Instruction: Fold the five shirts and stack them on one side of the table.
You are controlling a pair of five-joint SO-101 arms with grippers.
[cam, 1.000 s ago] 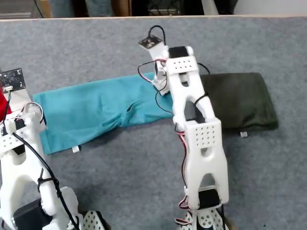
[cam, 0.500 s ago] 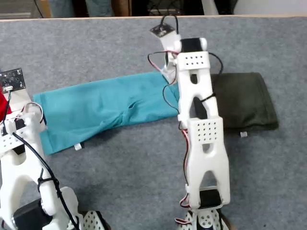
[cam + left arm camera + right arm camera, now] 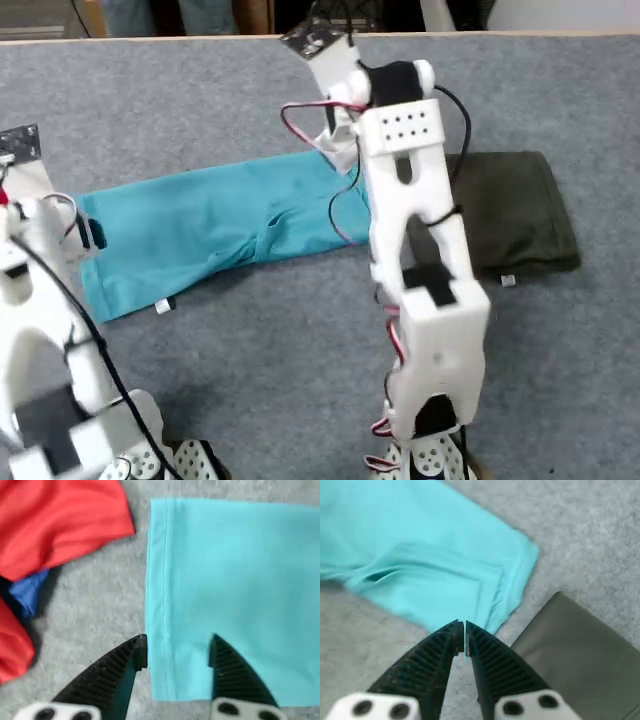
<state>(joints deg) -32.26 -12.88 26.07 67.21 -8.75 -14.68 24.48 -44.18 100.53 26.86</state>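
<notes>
High view: The teal shirt point(image 3: 200, 235) lies partly folded, running from near the left edge of the worktop point(image 3: 200, 100) to its centre. The green shirt point(image 3: 510, 215) lies folded toward the right edge, just beside the teal shirt's end. The right arm point(image 3: 410, 200) stands over that junction. The left arm point(image 3: 40, 300) stands at the left edge.

Left wrist view: The left tool point(image 3: 178, 642) is released, with its jaws astride the hem at a corner of the teal shirt. The red shirt point(image 3: 55, 520) lies near the hem, partly over a blue cloth point(image 3: 27, 592).

Right wrist view: The right tool point(image 3: 464, 627) is clenched, tips together at the teal shirt's edge. Whether cloth is caught cannot be told.
</notes>
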